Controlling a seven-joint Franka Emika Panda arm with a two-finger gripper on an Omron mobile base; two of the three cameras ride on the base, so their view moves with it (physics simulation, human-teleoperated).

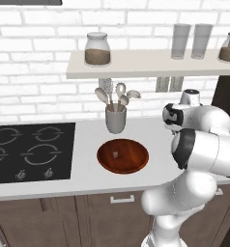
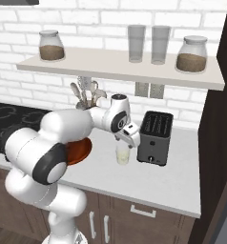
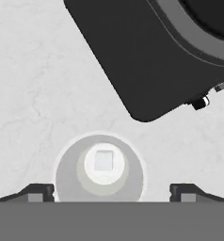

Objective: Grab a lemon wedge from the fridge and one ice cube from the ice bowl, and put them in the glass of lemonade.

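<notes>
A: Hand view: the gripper is being held directly above the glass of lemonade, jaws spread wide, nothing pinched. An ice cube is seen sitting inside the glass, probably just dropped in.

B: Where's the glass being kept?

A: Near the counter's middle, just beside the toaster. The ice bowl is being left mid-counter by the utensil cup, one cube inside. No lemon wedge can be made out in the glass.

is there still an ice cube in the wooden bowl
Yes, a small pale ice cube sits near the middle of the bowl in the left base view.
</notes>
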